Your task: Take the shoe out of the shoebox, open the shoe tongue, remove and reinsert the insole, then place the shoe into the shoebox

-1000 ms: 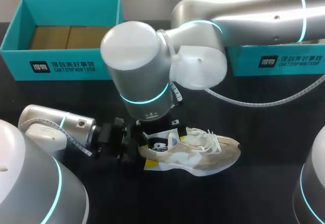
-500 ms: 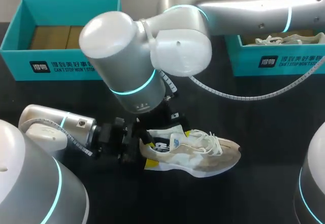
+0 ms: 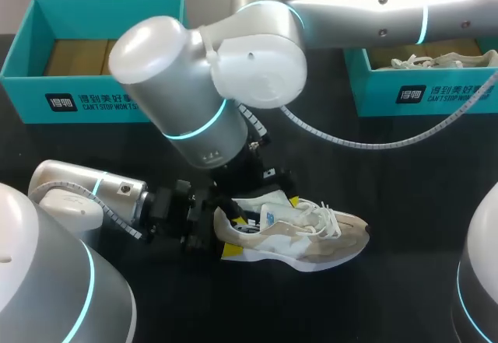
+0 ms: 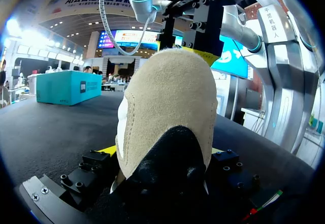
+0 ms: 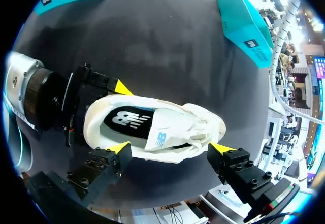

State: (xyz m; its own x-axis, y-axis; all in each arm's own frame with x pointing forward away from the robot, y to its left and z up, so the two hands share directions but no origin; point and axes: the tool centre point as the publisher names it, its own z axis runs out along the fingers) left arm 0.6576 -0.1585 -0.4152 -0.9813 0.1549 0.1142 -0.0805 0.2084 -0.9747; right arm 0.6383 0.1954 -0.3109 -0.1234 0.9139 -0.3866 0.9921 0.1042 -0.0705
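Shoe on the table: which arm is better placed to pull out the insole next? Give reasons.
Probably right: the right tool hangs open over the shoe, insole exposed below; the left tool is gripping the heel.

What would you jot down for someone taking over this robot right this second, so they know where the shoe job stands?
Left gripper: shut on the heel of the sneaker, which lies on the table.
Right gripper: open, hanging over the sneaker's opening, holding nothing.
Done: the sneaker is out of its box. The left teal shoebox has no shoe in it; the right shoebox holds another shoe.
Left to do: the insole sits inside the sneaker. I cannot tell whether it has already been out. The sneaker is not yet in a shoebox.
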